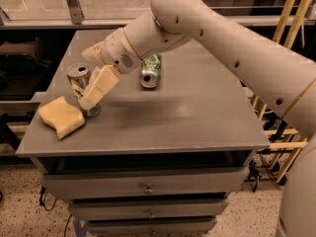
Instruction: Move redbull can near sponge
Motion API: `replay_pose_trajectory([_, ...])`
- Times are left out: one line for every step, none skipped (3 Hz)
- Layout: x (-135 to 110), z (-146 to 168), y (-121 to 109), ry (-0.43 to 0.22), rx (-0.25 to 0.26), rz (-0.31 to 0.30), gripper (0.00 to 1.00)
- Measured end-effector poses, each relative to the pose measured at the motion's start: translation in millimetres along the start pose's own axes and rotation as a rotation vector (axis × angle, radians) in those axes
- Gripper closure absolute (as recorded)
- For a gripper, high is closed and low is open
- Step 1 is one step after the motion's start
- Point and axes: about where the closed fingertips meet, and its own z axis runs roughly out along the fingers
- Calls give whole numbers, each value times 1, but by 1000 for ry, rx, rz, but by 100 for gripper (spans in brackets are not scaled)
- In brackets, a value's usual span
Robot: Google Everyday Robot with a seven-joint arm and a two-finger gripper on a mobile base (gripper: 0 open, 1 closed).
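The redbull can [77, 74], slim and silver with a shiny top, stands upright on the grey table [187, 112] near its left edge. The pale yellow sponge [61, 116] lies flat just left and in front of the can, almost touching its base. My gripper [86, 79] is at the can's right side. Its fingers are spread open: the near finger [100, 86] lies across the front right of the can and hides its lower body, and the far finger [93, 52] is behind it. The can rests on the table.
A shorter green can [150, 70] lies on its side at the table's middle back, its top facing me. My arm [207, 28] reaches in from the upper right above it. Drawers [148, 187] sit under the tabletop. Wooden rails [286, 14] stand at the right.
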Motion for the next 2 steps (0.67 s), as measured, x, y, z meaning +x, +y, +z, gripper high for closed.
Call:
replay_pose_trajectory([11, -37, 8, 67, 84, 24, 0])
replay_pose_trajectory([26, -84, 20, 69, 183, 43, 0])
